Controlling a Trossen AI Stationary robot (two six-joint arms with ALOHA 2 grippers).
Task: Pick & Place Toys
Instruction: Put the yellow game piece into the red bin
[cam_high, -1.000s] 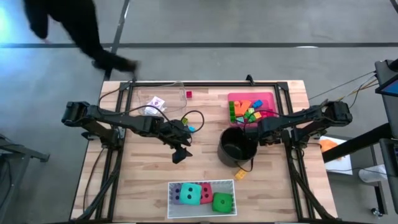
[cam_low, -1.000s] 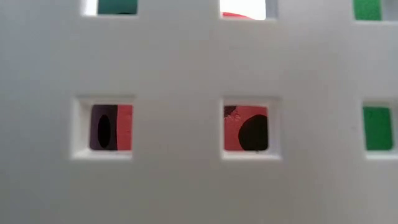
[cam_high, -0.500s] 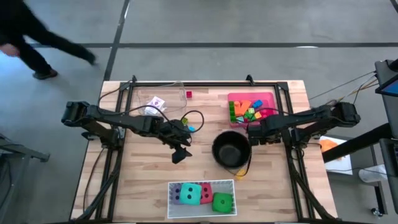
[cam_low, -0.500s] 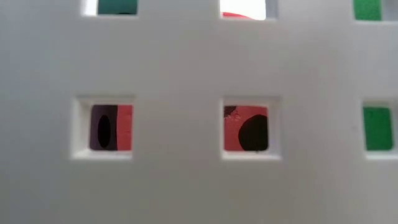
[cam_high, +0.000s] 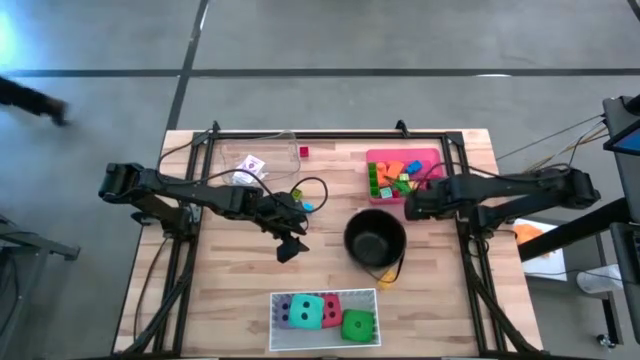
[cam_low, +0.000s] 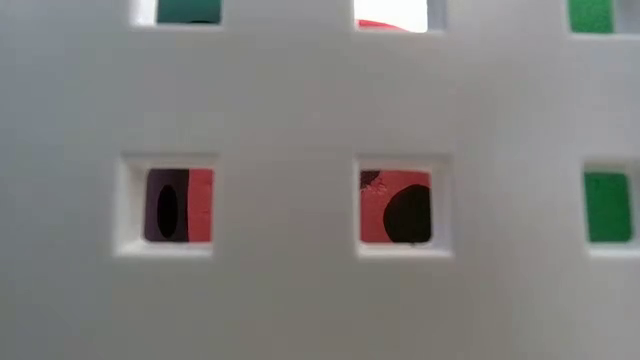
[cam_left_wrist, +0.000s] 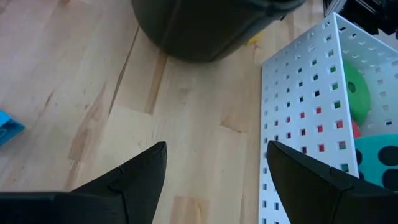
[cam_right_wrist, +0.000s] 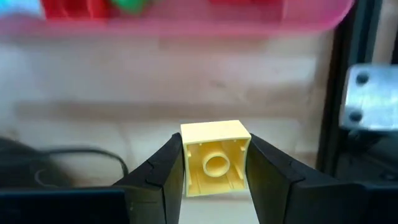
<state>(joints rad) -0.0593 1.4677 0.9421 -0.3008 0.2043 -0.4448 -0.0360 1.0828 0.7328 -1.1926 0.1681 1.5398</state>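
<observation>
My right gripper (cam_high: 412, 205) is shut on a small yellow plastic block (cam_right_wrist: 216, 158), between the black pot (cam_high: 375, 238) and the pink tray (cam_high: 432, 157) of bright blocks. My left gripper (cam_high: 290, 245) is open and empty over bare table left of the pot; it also shows in the left wrist view (cam_left_wrist: 214, 180). The purple, teal, red and green dice (cam_high: 325, 312) sit in the white perforated tray (cam_high: 325, 294). A yellow block (cam_high: 385, 280), a blue block (cam_high: 307, 207) and a small red block (cam_high: 303, 152) lie on the table. Cards (cam_high: 250, 165) lie in the clear tray. My right gripper pinches the yellow block by two opposite sides (cam_right_wrist: 186, 158) between its two fingers (cam_right_wrist: 165, 177). The block's hollow underside faces the wrist camera. The block sits square between the fingers, with the table and the pink tray's wall (cam_right_wrist: 186, 18) beyond it.
The white tray's wall (cam_low: 300, 100) fills the low view; red, purple and green dice show through its holes. A black cable runs past the pot. Metal frame rails (cam_high: 330, 135) run along the table's far edge and sides. Bare wood lies at the near left.
My right gripper has gone a little toward the table's far edge, away from the pot and toward the pink tray. The pot has shifted slightly toward the table's left. A person has walked off beyond the far left.
</observation>
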